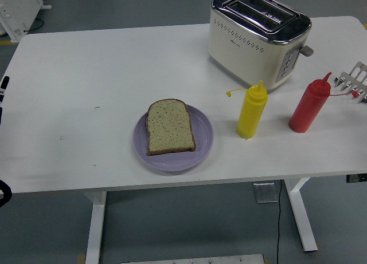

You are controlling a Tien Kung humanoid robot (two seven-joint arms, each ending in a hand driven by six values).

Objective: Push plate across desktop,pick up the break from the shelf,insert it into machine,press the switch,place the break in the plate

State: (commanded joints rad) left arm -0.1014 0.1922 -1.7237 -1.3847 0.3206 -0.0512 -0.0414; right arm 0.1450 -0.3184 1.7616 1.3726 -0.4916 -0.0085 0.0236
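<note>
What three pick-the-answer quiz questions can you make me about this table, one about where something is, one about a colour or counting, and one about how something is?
1. Where is the bread?
A. In the toaster
B. On the plate
C. On the rack

2. How many squeeze bottles stand on the table?
A. One
B. Two
C. Three

3. How are the toaster slots?
A. Empty
B. Holding bread
C. Covered by a lid

Answers:
1. B, the slice lies flat on the purple plate.
2. B, a yellow bottle and a red bottle stand side by side, right of the plate.
3. A, both slots show open with nothing sticking out.
</note>
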